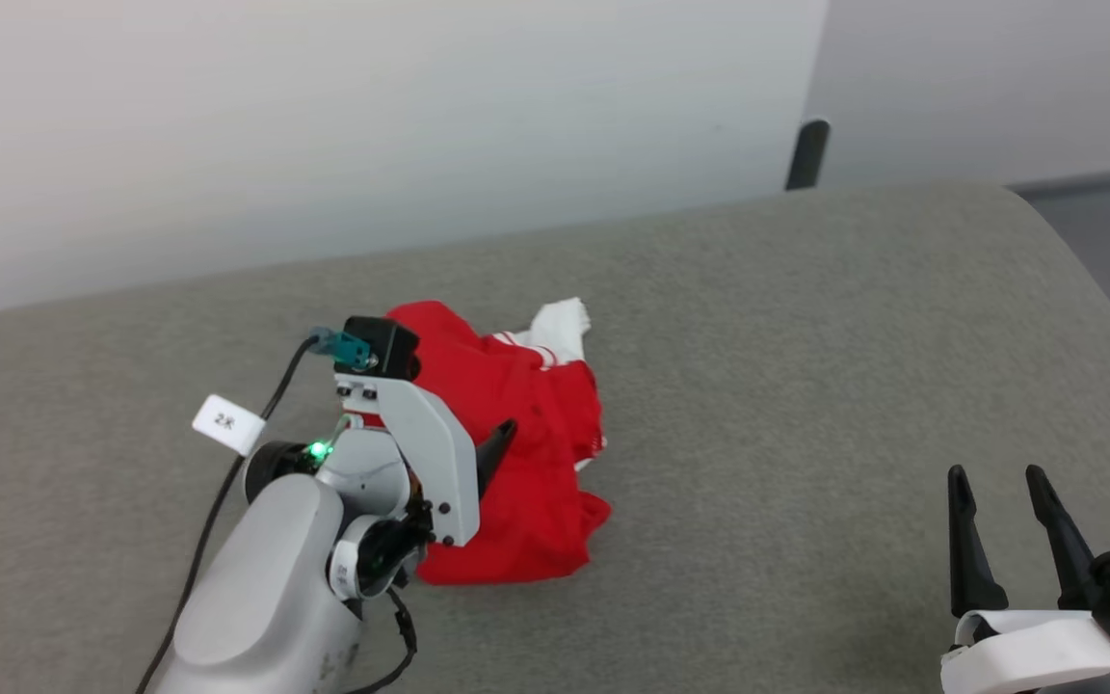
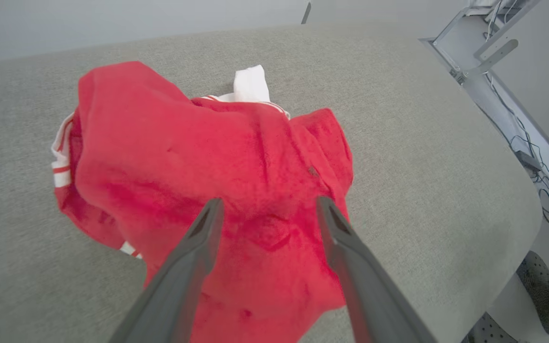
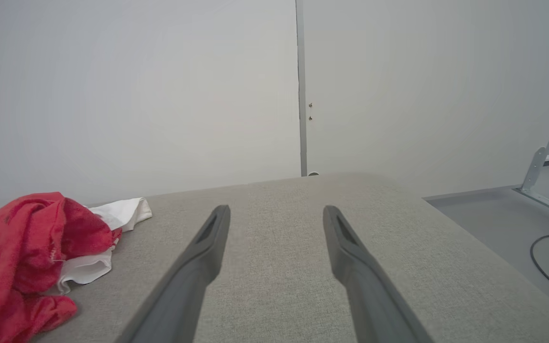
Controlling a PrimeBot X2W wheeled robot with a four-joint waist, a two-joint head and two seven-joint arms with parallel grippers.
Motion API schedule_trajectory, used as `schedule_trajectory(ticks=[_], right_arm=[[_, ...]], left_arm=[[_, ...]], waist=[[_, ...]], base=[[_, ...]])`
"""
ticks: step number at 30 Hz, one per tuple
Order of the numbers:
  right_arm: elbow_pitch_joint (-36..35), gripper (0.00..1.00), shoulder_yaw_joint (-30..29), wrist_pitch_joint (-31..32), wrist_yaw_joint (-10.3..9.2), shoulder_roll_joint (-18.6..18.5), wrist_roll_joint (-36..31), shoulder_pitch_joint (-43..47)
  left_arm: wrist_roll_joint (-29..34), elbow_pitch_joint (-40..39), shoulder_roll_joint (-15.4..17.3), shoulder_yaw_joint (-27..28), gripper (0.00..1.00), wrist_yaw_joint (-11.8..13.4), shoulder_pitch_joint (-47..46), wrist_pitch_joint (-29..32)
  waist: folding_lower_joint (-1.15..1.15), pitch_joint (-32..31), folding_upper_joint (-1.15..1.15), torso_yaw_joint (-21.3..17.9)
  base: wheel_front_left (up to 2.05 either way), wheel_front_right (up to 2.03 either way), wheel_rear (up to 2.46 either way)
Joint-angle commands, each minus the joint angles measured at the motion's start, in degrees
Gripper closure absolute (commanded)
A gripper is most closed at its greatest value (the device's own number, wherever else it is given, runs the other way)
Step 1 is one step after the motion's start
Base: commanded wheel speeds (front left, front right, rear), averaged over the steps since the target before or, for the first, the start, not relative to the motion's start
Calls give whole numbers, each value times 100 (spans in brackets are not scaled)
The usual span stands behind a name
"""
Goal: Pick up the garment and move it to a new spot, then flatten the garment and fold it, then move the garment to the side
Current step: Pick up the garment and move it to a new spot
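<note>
Wall (image 1: 372, 116): pale and plain, running behind the table at 12 o'clock.
Table (image 1: 806, 318): a broad top covered in grey cloth, its far right corner rounded.
Left arm (image 1: 266, 578): a pale grey forearm coming in from 7 o'clock and reaching over the shirt, with a black cable (image 1: 227, 482) and a small white tag (image 1: 227, 422) beside it.
Shirt (image 1: 516, 463): a crumpled red heap lying on the table, a little toward 8 o'clock from the middle. One white sleeve (image 1: 563, 326) pokes out at its 1 o'clock edge.
Right gripper (image 1: 996, 474): high over bare table at 4 o'clock, well apart from the shirt. Its two dark fingers are spread wide and hold nothing.
Left gripper (image 2: 269, 201): right above the red heap, fingers parted with cloth showing between them, not clamped on it.
Foot (image 2: 548, 295): someone's dark shoe on the floor past the table's corner, seen from the left wrist.
</note>
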Motion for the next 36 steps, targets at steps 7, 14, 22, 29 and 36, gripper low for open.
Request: schedule_trajectory(ticks=[7, 14, 22, 29, 36], right_arm=[[-57, 0, 105, 59, 1, 13, -16, 106], [-57, 0, 214, 74, 1, 11, -41, 139], [-72, 0, 199, 38, 1, 11, -117, 240], [-16, 0, 85, -12, 1, -34, -187, 369], [27, 0, -53, -63, 1, -80, -195, 506]], left_arm=[[3, -619, 206, 34, 0, -34, 110, -15], [117, -1420, 623, 305, 0, -59, 514, -587], [203, -1837, 1023, 708, 0, -214, 1419, -1913], [480, -1805, 1258, 851, 0, -347, 2133, -3156], [613, -1729, 1331, 1121, 0, -176, 2746, -4074]], waist=[[0, -372, 0, 584], [0, -535, 0, 955], [0, -638, 0, 1245], [0, -718, 0, 1451], [0, -794, 0, 1598]], base=[[0, 0, 0], [0, 0, 0], [0, 0, 0], [0, 0, 0], [0, 0, 0]])
